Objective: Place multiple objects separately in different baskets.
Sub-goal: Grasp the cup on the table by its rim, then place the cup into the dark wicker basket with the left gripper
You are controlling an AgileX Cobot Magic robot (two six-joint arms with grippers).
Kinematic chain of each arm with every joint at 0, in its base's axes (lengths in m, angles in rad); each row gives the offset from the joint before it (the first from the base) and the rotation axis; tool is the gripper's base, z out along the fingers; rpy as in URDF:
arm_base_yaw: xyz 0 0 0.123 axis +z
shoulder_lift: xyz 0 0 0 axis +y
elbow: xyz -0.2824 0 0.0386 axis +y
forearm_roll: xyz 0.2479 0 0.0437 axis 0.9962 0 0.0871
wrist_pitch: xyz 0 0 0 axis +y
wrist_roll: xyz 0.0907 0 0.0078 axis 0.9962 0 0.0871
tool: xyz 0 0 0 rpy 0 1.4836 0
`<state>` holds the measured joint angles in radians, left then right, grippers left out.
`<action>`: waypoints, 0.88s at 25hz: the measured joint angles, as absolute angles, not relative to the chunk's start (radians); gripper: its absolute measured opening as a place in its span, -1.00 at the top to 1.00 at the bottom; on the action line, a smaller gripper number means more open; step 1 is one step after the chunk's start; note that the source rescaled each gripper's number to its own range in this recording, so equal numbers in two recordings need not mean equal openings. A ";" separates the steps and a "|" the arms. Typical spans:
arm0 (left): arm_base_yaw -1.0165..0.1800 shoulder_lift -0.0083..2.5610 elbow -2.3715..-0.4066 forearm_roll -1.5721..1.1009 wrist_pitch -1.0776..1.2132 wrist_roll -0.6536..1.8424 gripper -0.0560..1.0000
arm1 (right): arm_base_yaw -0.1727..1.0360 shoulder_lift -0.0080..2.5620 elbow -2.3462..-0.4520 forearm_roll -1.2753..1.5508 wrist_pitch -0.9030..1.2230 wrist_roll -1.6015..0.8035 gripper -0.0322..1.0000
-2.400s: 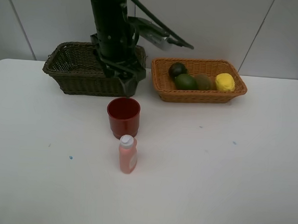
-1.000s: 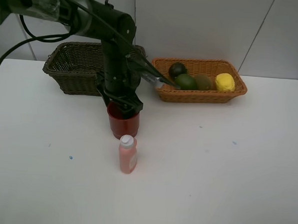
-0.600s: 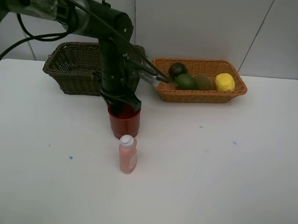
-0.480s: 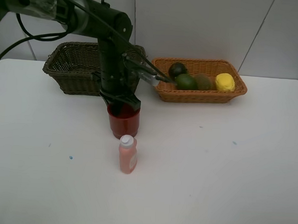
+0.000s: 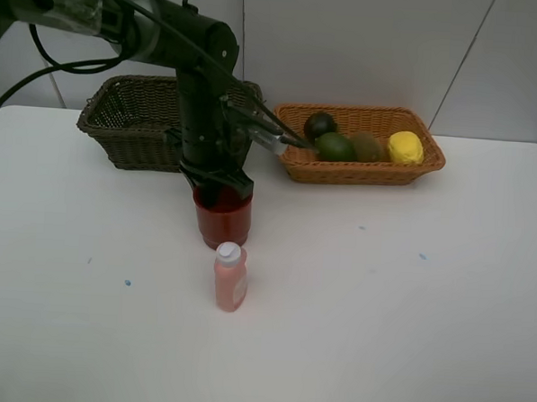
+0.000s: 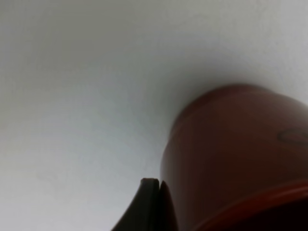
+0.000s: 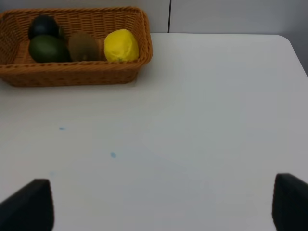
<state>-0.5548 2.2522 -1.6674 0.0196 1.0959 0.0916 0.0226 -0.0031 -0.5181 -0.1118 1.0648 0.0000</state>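
Note:
A red cup [image 5: 222,220] stands upright mid-table, and my left gripper [image 5: 221,191] reaches down from above, shut on its rim. The left wrist view shows the cup's wall [image 6: 236,154] close up, with one dark finger [image 6: 147,204] pressed on its outside. A pink white-capped bottle [image 5: 229,278] stands just in front of the cup. The light orange basket [image 5: 356,172] holds a dark round fruit [image 5: 319,124], lime [image 5: 334,147], kiwi [image 5: 367,147] and lemon [image 5: 405,147]. The dark olive basket [image 5: 128,131] sits behind the left arm. My right gripper [image 7: 161,206] hangs open over bare table.
The white table [image 5: 407,298] ends at a light wall behind the baskets. In the right wrist view the orange basket [image 7: 72,72] with its fruit lies at the far side. The left arm's links and cables rise over the dark basket.
The left gripper came down from in front of the dark basket onto the red cup and closed on its rim. Cup, bottle and fruit have not moved.

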 joint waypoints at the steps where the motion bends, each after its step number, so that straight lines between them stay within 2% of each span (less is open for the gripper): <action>1: -0.555 2.252 -1.667 0.020 1.096 0.092 0.89 | 0.023 -0.003 -0.518 -0.112 1.065 0.000 -0.98; 6: -0.555 2.207 -1.667 0.023 1.108 0.092 0.89 | 0.023 -0.003 -0.518 -0.112 1.065 0.000 -0.98; 15: -0.555 1.973 -1.667 0.029 1.116 0.092 0.89 | 0.023 -0.003 -0.518 -0.112 1.065 0.000 -0.98; 22: -0.522 1.822 -1.667 0.125 1.107 0.015 0.89 | 0.023 -0.003 -0.518 -0.112 1.065 0.000 -0.98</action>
<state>-0.5217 1.8219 -1.6674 0.1249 1.1073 0.0149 0.0226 -0.0031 -0.5181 -0.1118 1.0648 0.0000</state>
